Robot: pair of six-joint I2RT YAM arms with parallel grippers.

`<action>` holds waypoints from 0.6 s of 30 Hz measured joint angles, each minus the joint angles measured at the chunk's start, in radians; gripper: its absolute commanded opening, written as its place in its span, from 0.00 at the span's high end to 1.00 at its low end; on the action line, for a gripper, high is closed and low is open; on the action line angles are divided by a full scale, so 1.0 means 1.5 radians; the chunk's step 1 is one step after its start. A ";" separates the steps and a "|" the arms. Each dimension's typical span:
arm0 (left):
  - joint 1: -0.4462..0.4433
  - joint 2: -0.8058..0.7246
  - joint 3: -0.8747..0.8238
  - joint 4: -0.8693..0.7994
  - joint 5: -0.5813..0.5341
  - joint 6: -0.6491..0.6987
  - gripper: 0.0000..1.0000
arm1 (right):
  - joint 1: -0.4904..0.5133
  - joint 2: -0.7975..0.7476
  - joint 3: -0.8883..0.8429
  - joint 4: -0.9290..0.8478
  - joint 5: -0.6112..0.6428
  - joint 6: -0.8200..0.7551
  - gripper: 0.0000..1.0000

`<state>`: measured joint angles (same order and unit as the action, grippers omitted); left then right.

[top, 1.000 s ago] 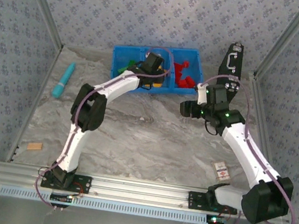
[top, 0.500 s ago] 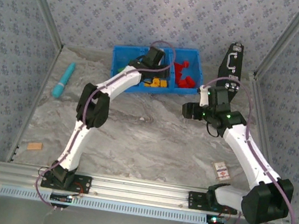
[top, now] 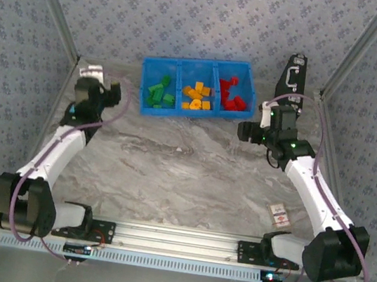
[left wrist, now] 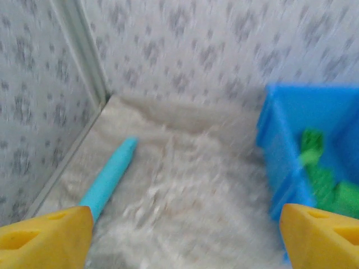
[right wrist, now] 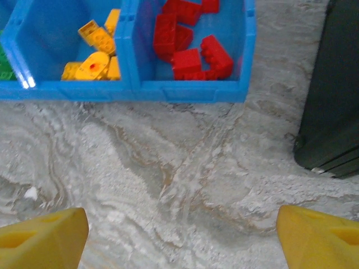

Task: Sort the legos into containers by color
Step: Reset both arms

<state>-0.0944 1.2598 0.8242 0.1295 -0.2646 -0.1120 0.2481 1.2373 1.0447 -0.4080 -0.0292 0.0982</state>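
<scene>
The blue tray [top: 199, 115] stands at the back of the table with three compartments. Green legos [top: 160, 94] lie in its left one, orange-yellow legos [top: 196, 96] in the middle and red legos [top: 232, 94] in the right. My left gripper [top: 116, 91] is open and empty just left of the tray. In its blurred wrist view the tray's wall [left wrist: 275, 151] and green legos [left wrist: 325, 179] show at the right. My right gripper [top: 247, 130] is open and empty over bare table in front of the tray's right end [right wrist: 185, 89], facing the red legos [right wrist: 188, 47] and yellow legos [right wrist: 95, 53].
A teal cylinder [left wrist: 109, 176] lies on the table near the left wall, ahead of my left fingers. A black case [top: 294, 75] stands at the back right, also at the right edge of the right wrist view [right wrist: 334, 95]. A small card [top: 278, 213] lies front right.
My left arm has swung from over the tray's middle compartment to the table's left side, and its gripper has opened. My right gripper has drifted slightly back and right and opened a little wider.
</scene>
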 measured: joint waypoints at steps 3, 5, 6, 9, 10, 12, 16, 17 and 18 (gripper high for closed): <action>0.021 0.034 -0.126 0.053 -0.004 0.006 0.10 | -0.018 0.011 -0.011 0.036 0.006 0.012 0.01; 0.042 0.043 -0.194 0.077 -0.004 0.006 0.09 | -0.025 0.016 -0.024 0.058 0.016 0.020 0.01; 0.051 0.043 -0.216 0.094 -0.003 0.005 0.08 | -0.028 0.017 -0.032 0.069 0.023 0.023 0.01; 0.075 0.051 -0.258 0.172 0.007 0.004 0.04 | -0.031 0.015 -0.076 0.119 0.051 0.025 0.01; 0.082 0.062 -0.264 0.204 0.015 0.002 0.01 | -0.032 0.012 -0.101 0.145 0.056 0.022 0.01; 0.093 0.082 -0.264 0.245 0.025 -0.004 0.00 | -0.032 0.003 -0.150 0.187 0.065 0.015 0.01; 0.100 0.123 -0.270 0.332 0.057 0.001 0.00 | -0.035 -0.020 -0.256 0.274 0.101 0.001 0.01; 0.097 0.136 -0.285 0.382 0.067 0.005 0.00 | -0.039 -0.021 -0.278 0.297 0.114 -0.001 0.01; 0.094 0.153 -0.302 0.433 0.072 0.007 0.00 | -0.044 -0.021 -0.294 0.319 0.124 -0.002 0.01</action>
<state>0.0471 1.4887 0.3717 0.7792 -0.1570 -0.1017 0.1822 1.2057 0.6029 0.0700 0.1574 0.0959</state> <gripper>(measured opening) 0.998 0.993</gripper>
